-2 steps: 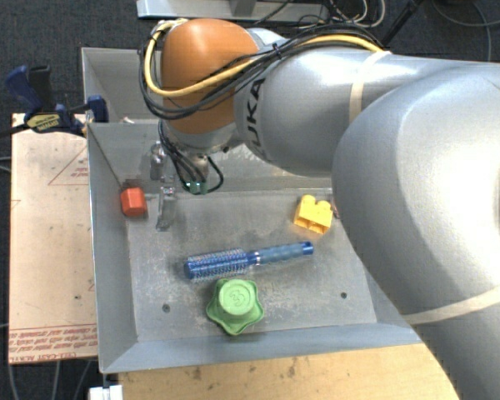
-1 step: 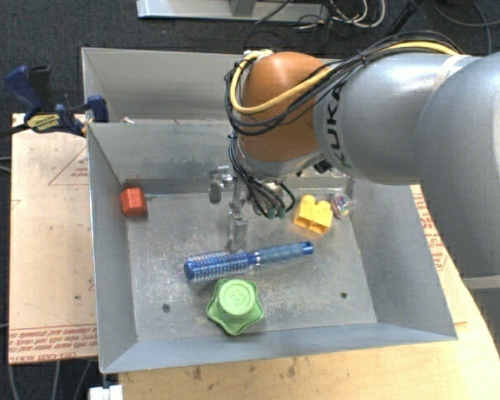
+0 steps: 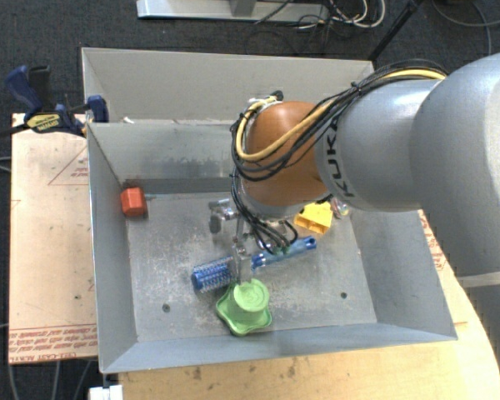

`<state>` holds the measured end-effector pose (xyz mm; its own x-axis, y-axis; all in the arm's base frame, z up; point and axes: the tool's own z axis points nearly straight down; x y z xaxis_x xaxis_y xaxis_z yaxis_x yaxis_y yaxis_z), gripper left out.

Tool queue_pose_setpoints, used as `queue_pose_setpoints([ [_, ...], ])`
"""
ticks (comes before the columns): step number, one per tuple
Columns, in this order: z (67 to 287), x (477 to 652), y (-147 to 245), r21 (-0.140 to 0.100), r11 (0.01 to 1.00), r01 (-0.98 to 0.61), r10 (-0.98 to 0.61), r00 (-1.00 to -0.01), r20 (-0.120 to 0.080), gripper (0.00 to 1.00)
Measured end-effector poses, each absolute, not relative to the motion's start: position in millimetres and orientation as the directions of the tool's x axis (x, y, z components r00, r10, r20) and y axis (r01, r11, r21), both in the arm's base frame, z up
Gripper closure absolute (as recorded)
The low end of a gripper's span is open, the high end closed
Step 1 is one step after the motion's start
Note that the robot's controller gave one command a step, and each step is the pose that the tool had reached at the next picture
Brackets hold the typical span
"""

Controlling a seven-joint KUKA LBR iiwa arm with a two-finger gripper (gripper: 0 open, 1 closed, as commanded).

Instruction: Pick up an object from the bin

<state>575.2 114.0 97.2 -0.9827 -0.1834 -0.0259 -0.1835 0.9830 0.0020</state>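
My gripper [image 3: 240,261] hangs low in the middle of the bin, under the arm's orange cover. Its tip is just right of a blue ribbed brush-like piece [image 3: 212,277] lying on the floor. A green cup-shaped thing [image 3: 245,307] sits right below the gripper, near the bin's front wall. To the gripper's right a thin blue handle-like piece [image 3: 285,251] sticks out from under the wrist. Whether the gripper touches the blue ribbed piece is hidden.
A yellow thing [image 3: 314,217] lies right of the wrist, partly under the arm. A small red block [image 3: 133,201] rests at the left wall, far from the gripper. The arm covers the bin's back right part.
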Motion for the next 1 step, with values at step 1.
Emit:
queue_pose_setpoints([
  [1,87.0,570.0,118.0,0.002,0.980,-0.198,-0.198,-0.980,-0.013,0.00],
])
